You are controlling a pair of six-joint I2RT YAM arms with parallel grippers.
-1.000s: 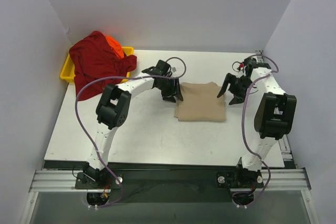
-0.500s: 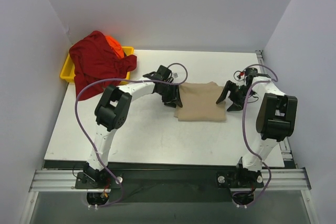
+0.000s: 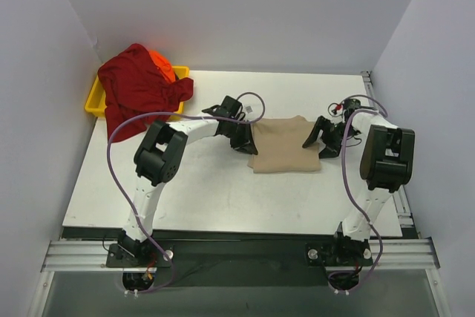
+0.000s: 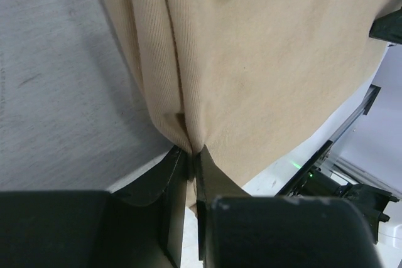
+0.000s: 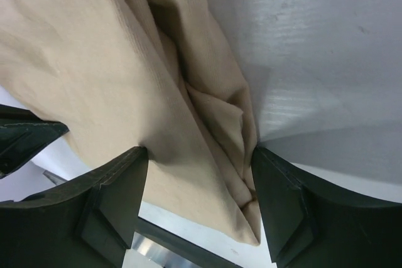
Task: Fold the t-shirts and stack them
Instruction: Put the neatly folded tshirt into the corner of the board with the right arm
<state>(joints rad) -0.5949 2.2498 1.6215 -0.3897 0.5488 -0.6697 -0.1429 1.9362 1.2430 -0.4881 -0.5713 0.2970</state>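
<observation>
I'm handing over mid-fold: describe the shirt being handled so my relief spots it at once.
On the white table, look midway between the two arms. The tan shirt lies there as a flat rectangle, jaws at both side edges. It alone is pale and folded; the dark red shirt and orange shirt lie heaped on the yellow tray.

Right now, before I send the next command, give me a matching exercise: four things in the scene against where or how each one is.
Things:
1. tan t-shirt
2. dark red t-shirt
3. left gripper
4. right gripper

Places or states:
A. heaped over the yellow tray, back left
B. shut on a cloth edge
C. folded flat in the middle
D. open, astride a cloth edge

Pairs: 1-C, 2-A, 3-B, 4-D
</observation>
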